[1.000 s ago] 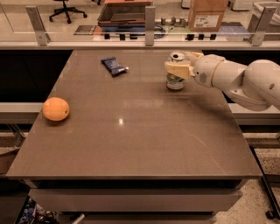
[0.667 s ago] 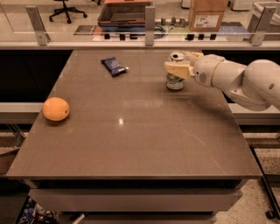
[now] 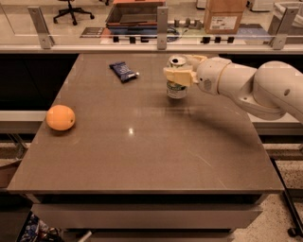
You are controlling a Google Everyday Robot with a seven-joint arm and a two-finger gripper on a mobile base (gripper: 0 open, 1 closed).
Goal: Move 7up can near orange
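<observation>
Brown tabletop (image 3: 142,160): you are looking at a plain, flat surface; read 12 o'clock as its far edge by the glass barrier.
7up can (image 3: 177,85): you find it upright, at about 1 o'clock from the table's middle, silver top up and the green and white side toward you.
Gripper (image 3: 179,67): yours is at the can, clenched on it, with one cream finger (image 3: 176,74) lying across the front of the can and the other behind its rim.
Can's base: you cannot tell whether it rests on the table or hangs just above it.
Arm (image 3: 246,85): white and thick, it reaches in from 3 o'clock, over the right edge of the table.
Orange (image 3: 60,117): it sits alone at 9 o'clock, near the left edge, well apart from the can; from the can you see it toward 8 o'clock.
Snack packet (image 3: 123,71): dark blue and flat, it lies at 11 o'clock, to the can's 9 o'clock side and apart from it.
Cardboard box (image 3: 225,14): it stands beyond the barrier at 1 o'clock.
</observation>
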